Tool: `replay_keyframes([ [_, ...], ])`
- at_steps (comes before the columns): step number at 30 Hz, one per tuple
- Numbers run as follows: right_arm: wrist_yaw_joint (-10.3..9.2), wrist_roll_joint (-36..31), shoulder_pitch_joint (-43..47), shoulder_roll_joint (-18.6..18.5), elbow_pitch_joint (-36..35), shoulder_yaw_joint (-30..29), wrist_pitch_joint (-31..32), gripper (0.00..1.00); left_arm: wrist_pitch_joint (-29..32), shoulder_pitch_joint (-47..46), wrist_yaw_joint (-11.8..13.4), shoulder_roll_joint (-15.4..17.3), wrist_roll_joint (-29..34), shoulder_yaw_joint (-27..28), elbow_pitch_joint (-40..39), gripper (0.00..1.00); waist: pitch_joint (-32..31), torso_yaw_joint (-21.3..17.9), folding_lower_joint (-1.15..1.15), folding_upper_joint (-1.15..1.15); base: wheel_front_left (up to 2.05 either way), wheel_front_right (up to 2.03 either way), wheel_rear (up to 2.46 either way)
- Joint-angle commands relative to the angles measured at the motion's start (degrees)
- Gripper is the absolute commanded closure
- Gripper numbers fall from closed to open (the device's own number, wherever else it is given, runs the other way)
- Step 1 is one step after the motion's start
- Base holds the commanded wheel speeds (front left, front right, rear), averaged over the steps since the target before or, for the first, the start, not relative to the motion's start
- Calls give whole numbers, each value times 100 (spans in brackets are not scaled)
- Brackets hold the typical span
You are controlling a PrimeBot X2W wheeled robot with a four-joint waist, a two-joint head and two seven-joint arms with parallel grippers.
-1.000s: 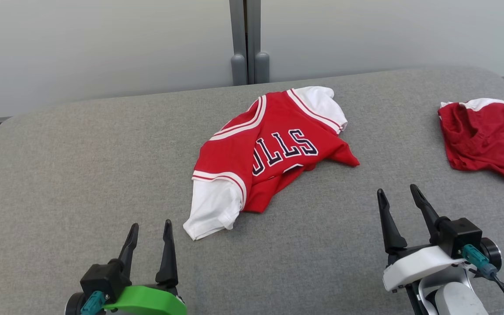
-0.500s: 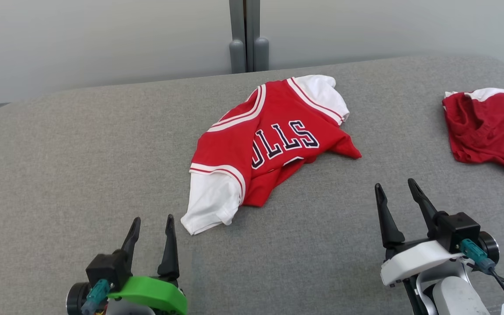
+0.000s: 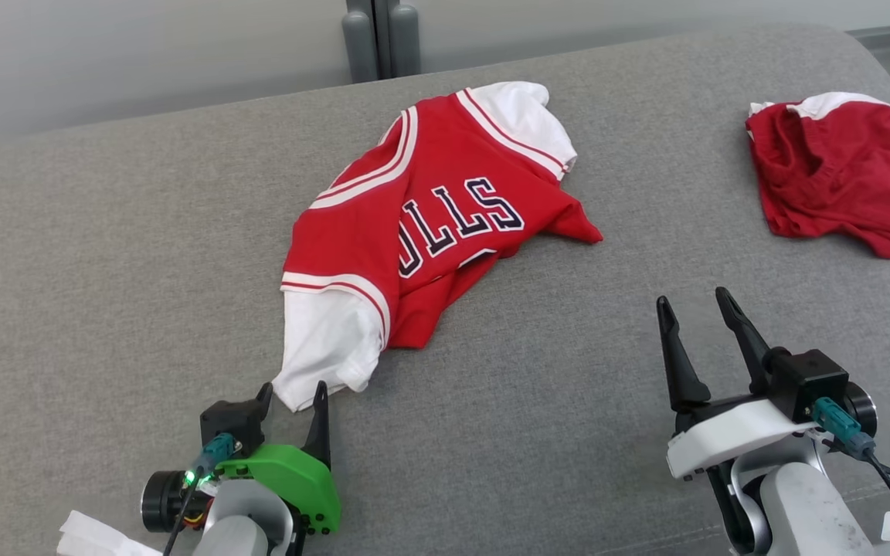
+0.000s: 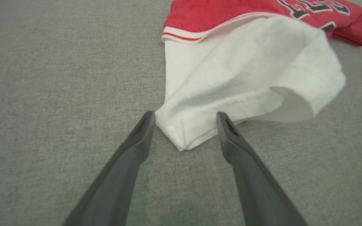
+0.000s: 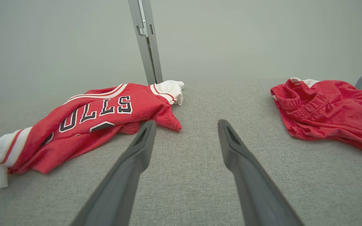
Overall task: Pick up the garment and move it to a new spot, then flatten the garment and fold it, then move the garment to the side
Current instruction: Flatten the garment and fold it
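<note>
Plainly, a corner-only grab on the sleeve may slip

The garment, a red jersey with white sleeves, lies crumpled around the middle of the grey bench, lettering up. Its near white sleeve trails toward the left pincer, which is spread low over the bench with the sleeve's corner sitting between its tips. The right pincer is spread too, holds nothing, and stands well apart from the cloth on the near right.

Closing here would likely bite only the hem corner. That is a thin hold, and the jersey's weight could pull it free on the lift. The sleeve is a tube, so the tips might catch one layer alone and the cloth would hang twisted. The tips sit close to the bench, so they could nip its fabric cover as well. Hung from one sleeve, the body will probably bunch, which makes flattening harder. The red shorts lie at the far right, so a new spot chosen that way risks overlapping them
</note>
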Motion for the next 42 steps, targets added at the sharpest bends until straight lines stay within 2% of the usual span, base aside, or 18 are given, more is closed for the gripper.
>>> replay_keyframes([
  [1,-9,27,-42,-10,-5,-13,-15,0,-55,-135,-19,16,-51,12,64,64,122,-132,0,0,0,0,0],
  [2,-9,37,-45,-10,-11,-19,-15,0,-87,-158,-36,14,-70,20,130,100,130,-144,0,0,0,0,0],
  [8,-9,46,-9,-9,-6,-73,-15,0,-430,-288,-57,49,-121,109,277,100,66,-73,0,0,0,0,0],
  [13,-9,30,69,-11,27,-50,-15,0,-608,-317,41,195,-169,336,94,100,-59,69,0,0,0,0,0],
  [24,-9,31,121,-11,65,66,-15,0,-680,-147,445,984,-504,1310,21,100,-115,36,0,0,0,0,0],
  [28,-9,8,135,-11,87,45,-15,0,-692,58,515,1053,-593,1483,66,100,-111,-6,0,0,0,0,0],
  [33,-9,-17,162,-11,108,11,-15,0,-702,271,460,954,-615,1436,131,100,-126,19,0,0,0,0,0],
  [34,-9,-23,161,-10,120,14,-15,0,-707,290,458,930,-602,1425,127,42,-131,38,0,0,0,0,0],
  [35,-9,-29,162,-10,127,15,-15,0,-711,304,451,895,-583,1410,102,0,-140,57,0,0,0,0,0],
  [38,-9,-47,179,-11,149,11,-15,0,-714,337,409,811,-545,1433,-57,0,-179,143,0,0,0,0,0],
  [42,-9,-85,189,-11,194,2,-16,0,-712,413,337,718,-380,1518,-671,0,-251,307,0,0,0,0,0],
])
